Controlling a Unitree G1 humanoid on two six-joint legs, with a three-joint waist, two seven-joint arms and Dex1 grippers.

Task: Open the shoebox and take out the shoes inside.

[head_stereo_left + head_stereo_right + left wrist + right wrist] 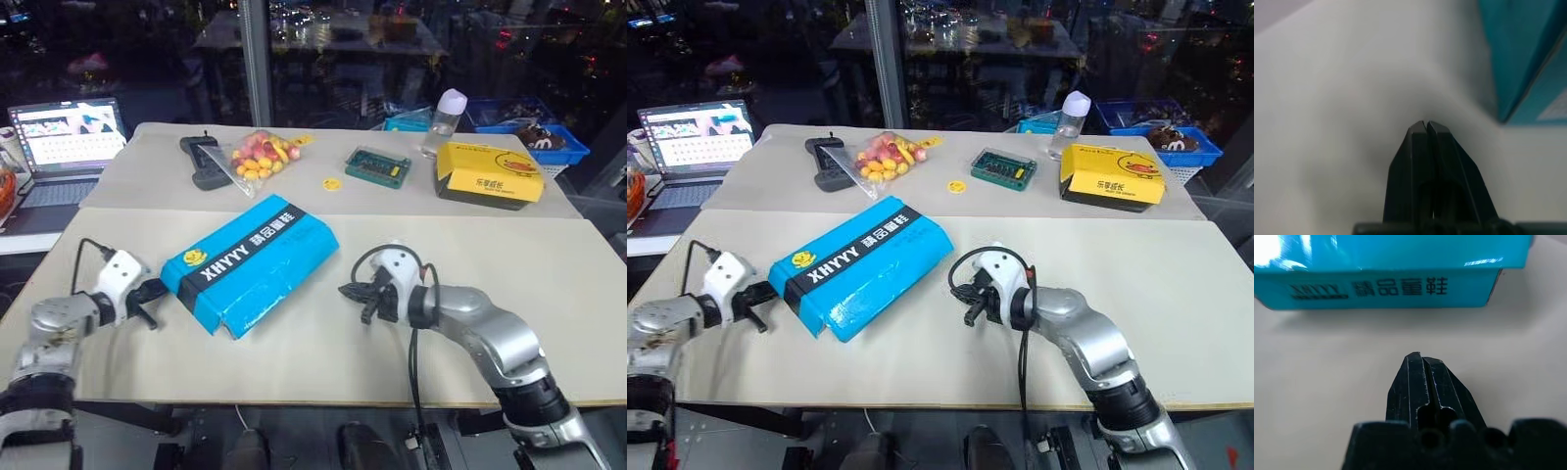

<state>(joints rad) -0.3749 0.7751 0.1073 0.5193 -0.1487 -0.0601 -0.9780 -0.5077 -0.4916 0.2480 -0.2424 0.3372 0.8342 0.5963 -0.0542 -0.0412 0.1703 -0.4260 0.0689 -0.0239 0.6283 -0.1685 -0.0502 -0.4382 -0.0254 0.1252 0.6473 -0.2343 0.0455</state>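
Left eye view: closed blue shoebox (250,262) lies diagonally mid-desk (549,294). Left gripper (149,296) at its 9 o'clock, right gripper (355,292) at 3 o'clock; both jaws clenched, empty.

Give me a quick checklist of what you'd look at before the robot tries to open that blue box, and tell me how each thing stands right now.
1. Shoebox lid closed, ready to be lifted: ok, it lies flat and shut on the table.
2. Left gripper placed at the box: ok, it sits at the box's left end; contact cannot tell.
3. Right gripper near the box: ok, it points at the box's side across a gap of bare table.
4. Fingers ready to hook or grasp the lid: not ok, both grippers are shut and hold nothing.
5. Nothing resting on the lid: ok.
6. Shoes inside: cannot tell, the box is closed.
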